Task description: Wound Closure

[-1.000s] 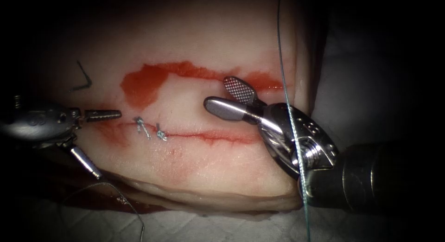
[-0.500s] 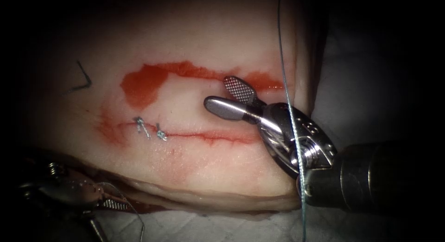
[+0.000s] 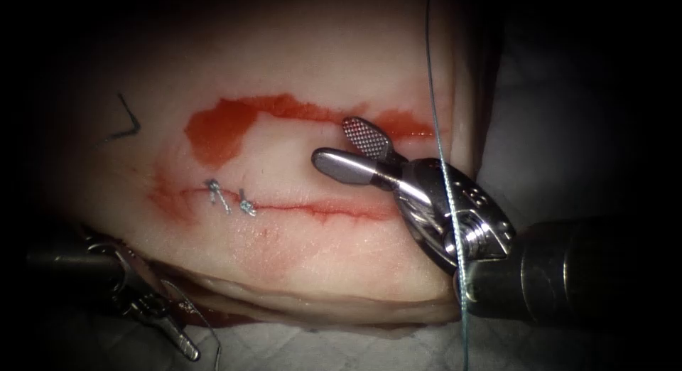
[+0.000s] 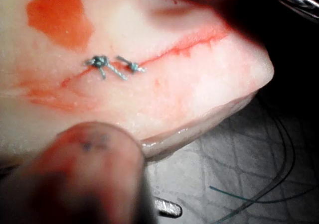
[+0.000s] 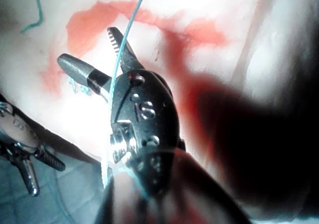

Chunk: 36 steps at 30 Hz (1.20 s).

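Note:
The tissue [image 3: 305, 79] bears a horizontal cut [image 3: 320, 209] with two tied knots [image 3: 229, 199] at its left end; these knots [image 4: 114, 64] also appear in the left wrist view. My right tool [image 3: 342, 146] hovers over the tissue just above the cut's right half, jaws open and empty. A long thread [image 3: 439, 143] hangs down across its wrist, and the same thread [image 5: 124, 45] shows in the right wrist view. My left tool [image 3: 174, 335] sits off the tissue's front edge at the lower left, over the cloth. The left tool [image 5: 44, 175] has its jaws spread and holds nothing.
Red fluid [image 3: 217, 129] pools above the cut. A cut end of thread [image 3: 126, 126] lies on the tissue at far left. A loose thread [image 3: 206, 325] curls over the white cloth [image 3: 298, 346] beside the left tool. The tissue's right edge drops off behind the right tool.
My left tool has left the cut's left end and dropped down past the tissue's front edge onto the cloth, swinging its jaws downward. The right tool has stayed put.

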Available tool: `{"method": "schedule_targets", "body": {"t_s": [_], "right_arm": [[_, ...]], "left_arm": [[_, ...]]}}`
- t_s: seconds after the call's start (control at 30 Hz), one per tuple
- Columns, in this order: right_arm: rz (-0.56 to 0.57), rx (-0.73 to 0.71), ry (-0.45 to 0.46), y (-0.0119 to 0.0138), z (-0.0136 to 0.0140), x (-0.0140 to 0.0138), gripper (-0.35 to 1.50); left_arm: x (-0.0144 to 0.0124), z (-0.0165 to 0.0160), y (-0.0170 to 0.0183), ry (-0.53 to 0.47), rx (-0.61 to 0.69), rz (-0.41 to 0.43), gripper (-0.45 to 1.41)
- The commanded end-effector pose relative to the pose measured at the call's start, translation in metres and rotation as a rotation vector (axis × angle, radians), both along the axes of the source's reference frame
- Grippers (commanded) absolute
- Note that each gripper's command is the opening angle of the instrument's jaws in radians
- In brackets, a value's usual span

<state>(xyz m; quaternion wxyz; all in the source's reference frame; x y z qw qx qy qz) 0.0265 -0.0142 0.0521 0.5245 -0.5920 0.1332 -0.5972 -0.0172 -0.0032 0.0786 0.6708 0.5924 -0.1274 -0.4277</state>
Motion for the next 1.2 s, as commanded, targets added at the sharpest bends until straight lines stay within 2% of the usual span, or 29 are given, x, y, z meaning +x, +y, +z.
{"method": "schedule_targets", "body": {"t_s": [0.03, 0.07, 0.13, 0.23, 0.3, 0.37, 0.43, 0.47, 0.53, 0.57, 0.6, 0.63, 0.7, 0.77, 0.83, 0.9, 0.93, 1.0, 1.03, 1.1, 1.17, 1.2], "right_arm": [[0.000, -0.001, 0.003, -0.0001, 0.0004, 0.0008, 1.40], [0.000, -0.001, 0.003, -0.0001, 0.0004, 0.0008, 1.40], [0.000, -0.001, 0.003, -0.0001, 0.0004, 0.0008, 1.40], [-0.001, -0.001, 0.003, -0.0001, 0.0004, 0.0008, 1.40], [-0.001, -0.001, 0.003, -0.0001, 0.0004, 0.0009, 1.40], [-0.001, -0.002, 0.003, -0.0001, 0.0004, 0.0009, 1.40], [-0.001, -0.002, 0.003, -0.0001, 0.0005, 0.0009, 1.40], [-0.001, -0.002, 0.003, -0.0002, 0.0005, 0.0009, 1.40], [-0.001, -0.002, 0.003, -0.0002, 0.0005, 0.0009, 1.40], [-0.001, -0.002, 0.003, -0.0002, 0.0005, 0.0009, 1.40], [-0.001, -0.002, 0.003, -0.0002, 0.0005, 0.0009, 1.40], [-0.001, -0.002, 0.003, -0.0002, 0.0005, 0.0009, 1.40], [-0.001, -0.002, 0.003, -0.0002, 0.0005, 0.0009, 1.40], [-0.001, -0.003, 0.003, -0.0002, 0.0005, 0.0009, 1.40], [0.000, -0.004, 0.003, -0.0003, 0.0006, 0.0010, 1.40], [0.000, -0.004, 0.003, -0.0003, 0.0006, 0.0011, 1.40], [-0.002, -0.009, 0.000, -0.0003, 0.0006, 0.0011, 1.40], [-0.002, -0.009, 0.000, -0.0004, 0.0006, 0.0011, 1.40], [-0.002, -0.009, 0.000, -0.0004, 0.0006, 0.0011, 1.40], [-0.002, -0.009, 0.000, -0.0004, 0.0006, 0.0011, 1.40], [-0.001, -0.004, 0.003, -0.0004, 0.0006, 0.0011, 1.40], [-0.001, -0.004, 0.003, -0.0004, 0.0006, 0.0011, 1.40]], "left_arm": [[-0.0001, 0.0012, -0.0008, -0.028, -0.008, 0.005, 1.18], [-0.0001, 0.0012, -0.0008, -0.028, -0.008, 0.005, 1.18], [0.0008, 0.0027, -0.0020, -0.122, -0.078, 0.056, 1.16], [0.0012, 0.0032, -0.0021, -0.217, -0.148, 0.158, 0.94], [0.0011, 0.0028, -0.0020, -0.165, -0.200, 0.166, 0.88], [0.0012, 0.0025, -0.0023, -0.117, -0.196, 0.146, 0.84], [0.0015, 0.0024, -0.0025, -0.125, -0.224, 0.163, 0.61], [0.0016, 0.0023, -0.0025, -0.132, -0.238, 0.175, 0.61], [0.0025, 0.0021, -0.0024, -0.128, -0.275, 0.189, 0.86], [0.0032, 0.0019, -0.0023, -0.117, -0.286, 0.194, 0.83], [0.0041, 0.0015, -0.0022, -0.087, -0.292, 0.196, 0.78], [0.0056, 0.0010, -0.0019, -0.013, -0.279, 0.200, 0.66], [0.0064, 0.0008, -0.0017, 0.024, -0.266, 0.200, 0.61], [0.0084, 0.0008, -0.0015, 0.063, -0.267, 0.215, 0.37], [0.0105, 0.0018, -0.0013, 0.117, -0.292, 0.237, 0.24], [0.0108, 0.0022, -0.0012, 0.138, -0.303, 0.246, 0.26], [0.0110, 0.0026, -0.0010, 0.151, -0.327, 0.264, 0.32], [0.0111, 0.0030, -0.0005, 0.182, -0.354, 0.274, 0.73], [0.0110, 0.0030, -0.0002, 0.189, -0.383, 0.271, 0.86], [0.0109, 0.0025, 0.0001, 0.198, -0.406, 0.262, 0.88], [0.0107, 0.0018, 0.0003, 0.202, -0.401, 0.261, 0.59], [0.0106, 0.0014, 0.0005, 0.199, -0.402, 0.260, 0.34]]}}
